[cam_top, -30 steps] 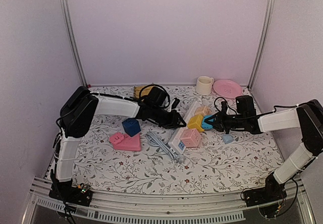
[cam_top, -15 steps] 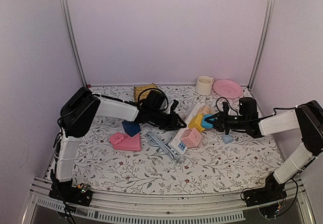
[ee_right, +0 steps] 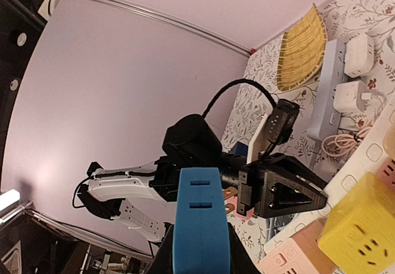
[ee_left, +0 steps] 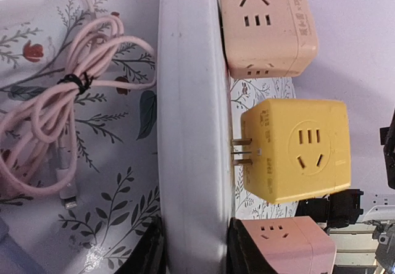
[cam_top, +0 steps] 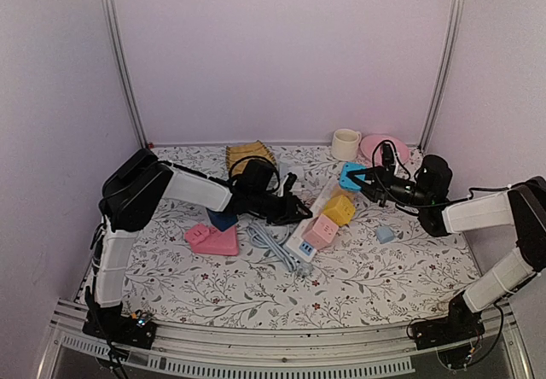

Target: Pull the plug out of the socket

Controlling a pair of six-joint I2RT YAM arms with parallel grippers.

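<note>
The right gripper [cam_top: 362, 179] is clamped on the blue plug [ee_right: 200, 220] and holds it up in the air, apart from the socket [ee_left: 191, 101] and above its far end, near the cream cup [cam_top: 345, 144] and the pink plate [cam_top: 394, 148]. The plug's slots face the wrist camera; I can't see its prongs from here.

The socket, the long white strip, lies at a slant in the middle of the flowered table [cam_top: 384, 268]. The left gripper [cam_top: 293, 210] is closed on it, with 1 black finger [ee_left: 151, 252] on each long side.

3 cube adapters sit along the strip's face: a peach one [ee_left: 268, 27], a yellow one [ee_left: 296, 150] and a pink one [ee_left: 290, 246]. The yellow cube stands slightly off the strip, with 2 metal prongs [ee_left: 241, 152] bare between them.

A coiled pink cable [ee_left: 43, 132] lies beside the strip on the cloth. Further left on the table are a dark blue block [cam_top: 222, 219] and a pink block [cam_top: 213, 241], and a yellow woven mat [cam_top: 247, 153] lies near the back wall.
</note>
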